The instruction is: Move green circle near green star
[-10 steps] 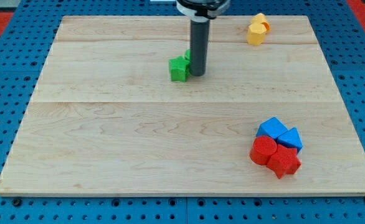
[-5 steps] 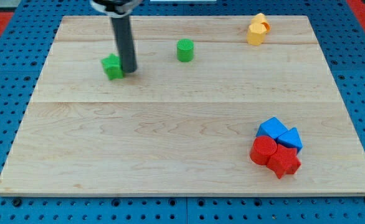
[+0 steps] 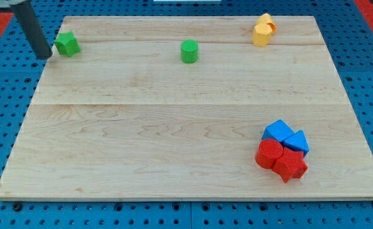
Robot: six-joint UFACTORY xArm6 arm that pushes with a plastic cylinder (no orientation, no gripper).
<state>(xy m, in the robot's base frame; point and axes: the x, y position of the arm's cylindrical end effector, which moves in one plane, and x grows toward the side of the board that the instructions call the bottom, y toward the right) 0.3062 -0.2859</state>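
Both green star (image 3: 66,44), my tip (image 3: 44,56) shifted left

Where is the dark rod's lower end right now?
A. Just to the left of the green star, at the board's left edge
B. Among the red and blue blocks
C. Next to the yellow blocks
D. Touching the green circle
A. My tip sits at the board's far left edge, just to the view's left of the green star, while the green circle stands apart, further to the view's right.
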